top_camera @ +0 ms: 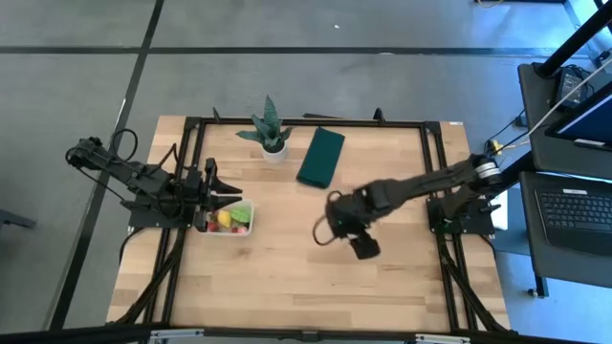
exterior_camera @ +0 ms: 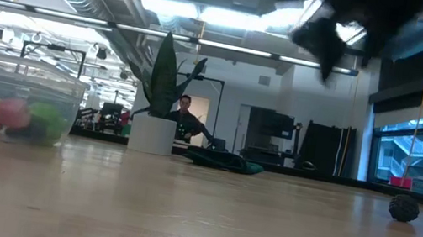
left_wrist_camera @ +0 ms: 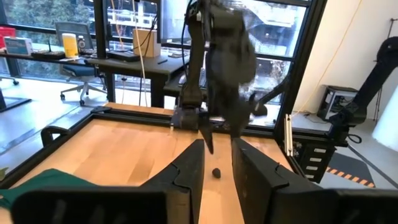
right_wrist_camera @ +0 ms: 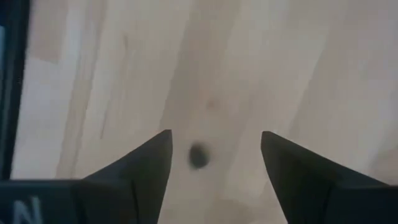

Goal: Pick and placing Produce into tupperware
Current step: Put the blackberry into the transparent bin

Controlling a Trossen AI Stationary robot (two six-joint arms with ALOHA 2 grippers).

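Right pincer spread above a small round dark berry on pale wood.

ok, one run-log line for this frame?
right gripper: open, above dark berry on table | left gripper: waiting by container | container: holds yellow, red, green pieces | berry: not picked yet

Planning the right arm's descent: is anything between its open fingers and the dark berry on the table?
No. In the right wrist view, only bare wooden table shows between the right gripper and the dark berry below it.
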